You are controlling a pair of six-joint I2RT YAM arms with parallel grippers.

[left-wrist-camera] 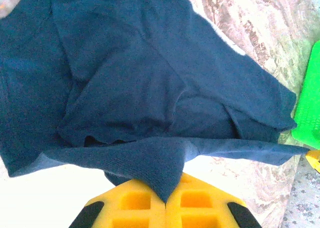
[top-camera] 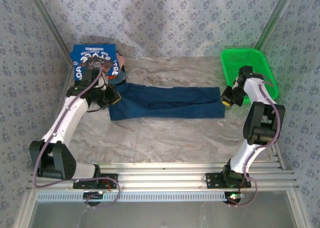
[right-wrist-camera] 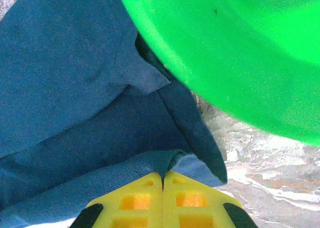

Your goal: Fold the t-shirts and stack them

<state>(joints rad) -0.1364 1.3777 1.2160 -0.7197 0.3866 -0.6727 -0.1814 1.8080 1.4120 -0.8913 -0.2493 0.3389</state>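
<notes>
The navy t-shirt (top-camera: 165, 103) is lying across the middle of the bench (top-camera: 165, 138) as a long, narrow band. It is running from near the left edge toward the right edge and is sitting closer to the far edge than to the near one. Its surface is showing loose folds and a few creases, and no print is facing up.

The left claw (left-wrist-camera: 165, 197) is pressing together on the left end of this shirt. A point of dark cloth is sitting pinched in the seam between the two yellow halves, and the rest of the fabric is spreading away from it over the bench.

The right claw (right-wrist-camera: 162, 177) is likewise closing tight on the right end of the same shirt, with a folded hem caught in the seam. The cloth between the two claws is hanging slack rather than taut.

The blue t-shirt (top-camera: 95, 59) is resting in the far left corner of the bench. It is folded into a compact rectangle with its white lettering facing up, just beyond the left end of the navy shirt.

The green basket (top-camera: 250, 60) is standing in the far right corner. In the right wrist view its rim is sitting just beside the navy shirt's right end and hiding part of the cloth. Whether the two are touching cannot be told.
</notes>
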